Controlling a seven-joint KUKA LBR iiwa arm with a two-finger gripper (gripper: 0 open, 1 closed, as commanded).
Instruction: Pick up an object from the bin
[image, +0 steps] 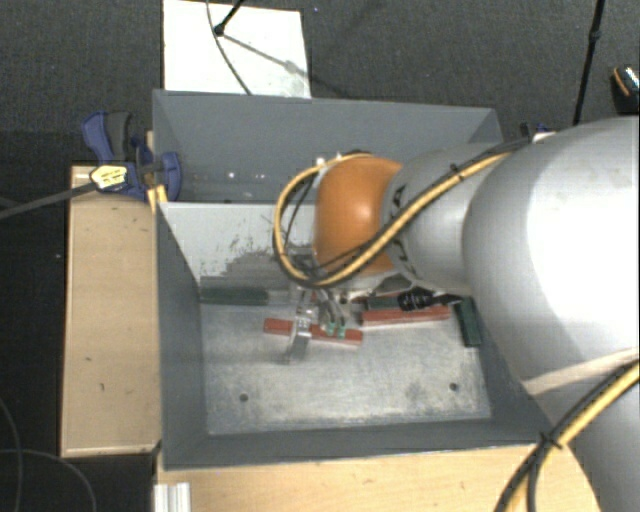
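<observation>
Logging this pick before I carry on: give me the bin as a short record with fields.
pincer position: pincer low in the middle of the bin, down at a red stick
thing at pincer: red stick, flat on the floor, lying left to right
grip: cannot tell whether anything is held
left of pincer: dark green bar against the back wall
right of pincer: second red stick, with a dark green block at its far end
</observation>
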